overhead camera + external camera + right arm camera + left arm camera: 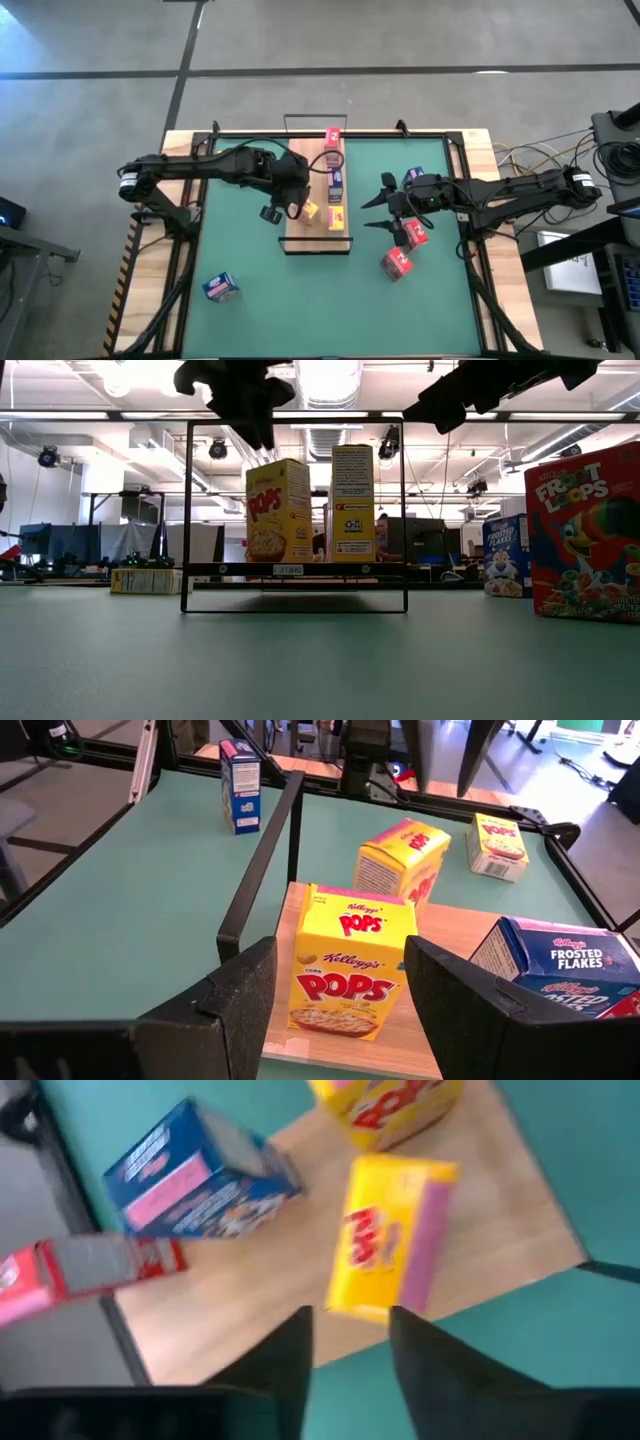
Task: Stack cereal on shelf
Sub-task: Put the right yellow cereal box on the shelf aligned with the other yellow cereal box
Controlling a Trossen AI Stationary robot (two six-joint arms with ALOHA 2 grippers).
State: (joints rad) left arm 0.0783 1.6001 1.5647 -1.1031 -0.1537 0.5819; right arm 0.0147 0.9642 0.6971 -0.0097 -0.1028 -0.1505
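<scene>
So far, four boxes are set on the shelf, just ahead of the empty, part-open left fingers, while others lie near the open, empty right fingers.

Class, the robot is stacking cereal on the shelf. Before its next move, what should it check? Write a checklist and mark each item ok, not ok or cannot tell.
1. Left gripper empty: ok. Its fingers stand apart with nothing between them.
2. Left gripper lined up with the pink-sided yellow box: ok. The box lies just past the fingertips, on the shelf.
3. That box sitting squarely: cannot tell.
4. Right gripper clear of the shelf: ok. It is open beside the shelf's right edge, holding nothing.
5. Pops box upright on the shelf: ok.
6. All cereal shelved: not ok. Two red boxes and a blue box sit on the green mat.
</scene>
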